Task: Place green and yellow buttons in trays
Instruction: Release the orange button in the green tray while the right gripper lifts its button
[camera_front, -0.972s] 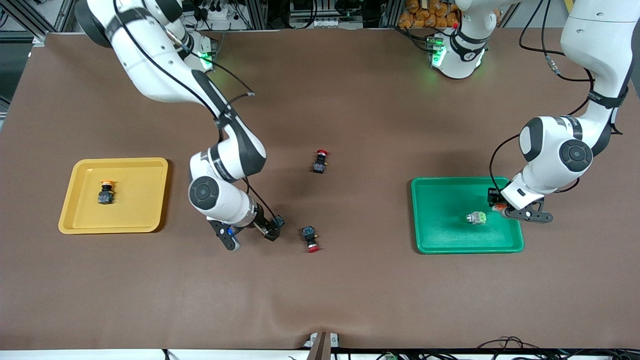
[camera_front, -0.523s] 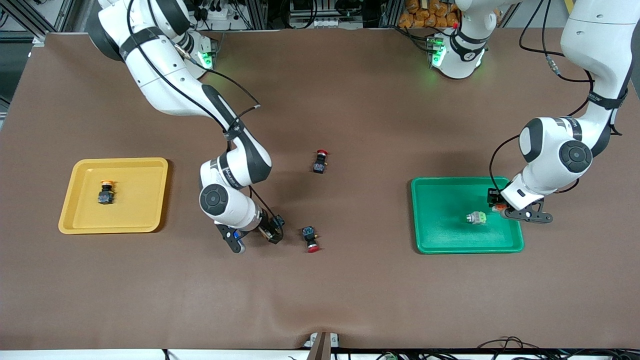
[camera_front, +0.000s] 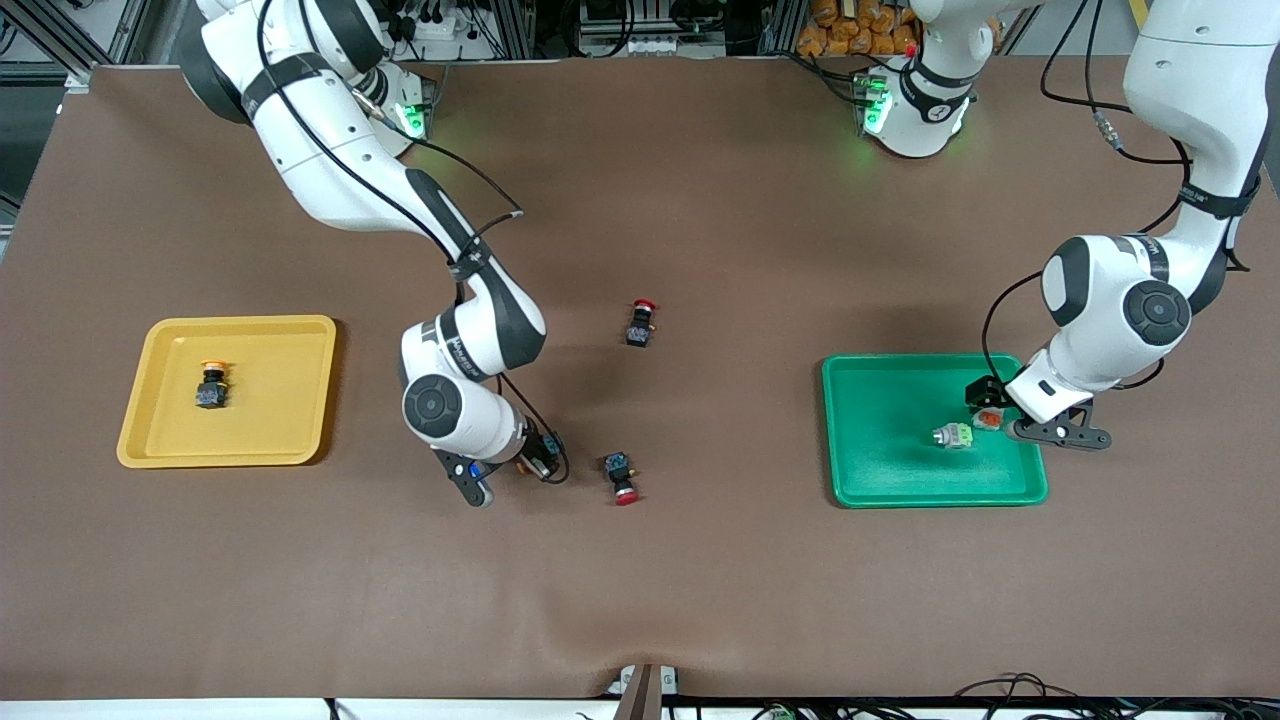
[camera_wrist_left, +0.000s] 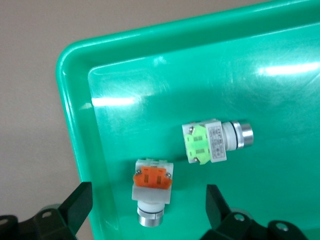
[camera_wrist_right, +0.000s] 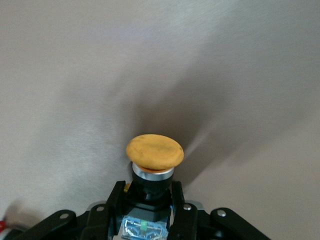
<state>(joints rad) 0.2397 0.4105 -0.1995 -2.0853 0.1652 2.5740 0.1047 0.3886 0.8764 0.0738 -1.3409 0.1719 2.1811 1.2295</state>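
Note:
The right gripper (camera_front: 525, 467) is low over the table, shut on the black body of a yellow-capped button (camera_wrist_right: 154, 151); its fingers (camera_wrist_right: 114, 200) clamp the body on both sides. The left gripper (camera_front: 1010, 420) is open just over the green tray (camera_front: 880, 480). An orange-faced grey button (camera_wrist_left: 151, 187) lies in that tray between its spread fingers (camera_wrist_left: 75, 207), also seen in the front view (camera_front: 988, 418). A pale green button (camera_front: 953, 436) lies beside it in the tray (camera_wrist_left: 215, 142). The yellow tray (camera_front: 150, 440) holds another yellow-capped button (camera_front: 211, 385).
Two black switches with red caps lie on the brown mat: one (camera_front: 641, 322) mid-table, one (camera_front: 620, 477) beside the right gripper, toward the left arm's end. The green tray's rim (camera_wrist_left: 75, 125) runs close by the left gripper's fingers.
The right arm came down and its gripper closed on the yellow-capped button. The left gripper moved slightly; the orange-faced button now shows apart from it in the tray.

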